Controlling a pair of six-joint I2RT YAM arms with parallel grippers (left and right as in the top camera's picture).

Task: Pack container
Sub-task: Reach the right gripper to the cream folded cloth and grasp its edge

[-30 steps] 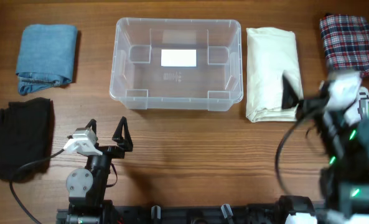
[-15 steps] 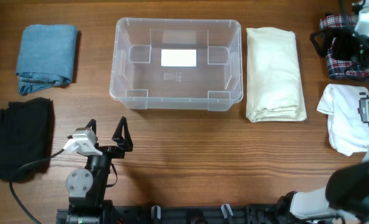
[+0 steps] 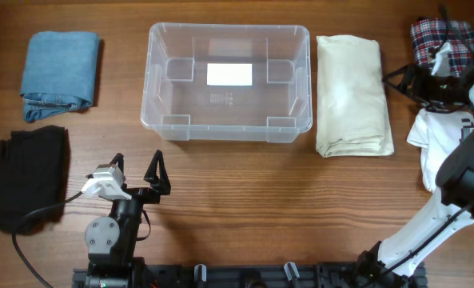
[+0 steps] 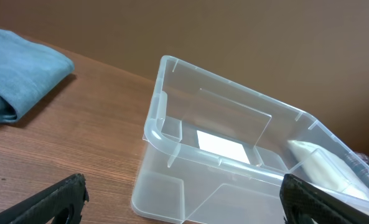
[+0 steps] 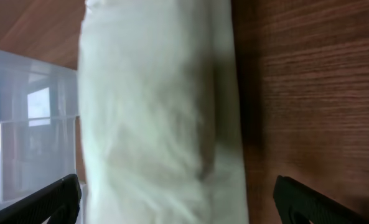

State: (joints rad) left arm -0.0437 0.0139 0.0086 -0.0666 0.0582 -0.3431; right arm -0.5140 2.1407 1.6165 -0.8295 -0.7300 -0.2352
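Note:
The clear plastic container (image 3: 229, 29) stands empty at the back centre, a white label on its base. It also shows in the left wrist view (image 4: 172, 140) and at the left of the right wrist view (image 5: 22, 124). My left gripper (image 3: 137, 171) is open and empty, in front of the container; its fingertips frame the container's near corner (image 4: 184, 211). My right gripper (image 3: 396, 82) is open and empty, just right of the folded cream garment (image 3: 350, 92). In the right wrist view it (image 5: 178, 205) points at that garment (image 5: 159, 112).
A folded blue denim garment (image 3: 59, 72) lies at the back left, a black garment (image 3: 25, 172) at the front left. A plaid garment (image 3: 444, 40) and a white printed garment (image 3: 448, 152) lie at the far right, by the right arm.
My right arm swung from the front right up to the back right, then left to the cream garment's right edge. The left arm has not moved.

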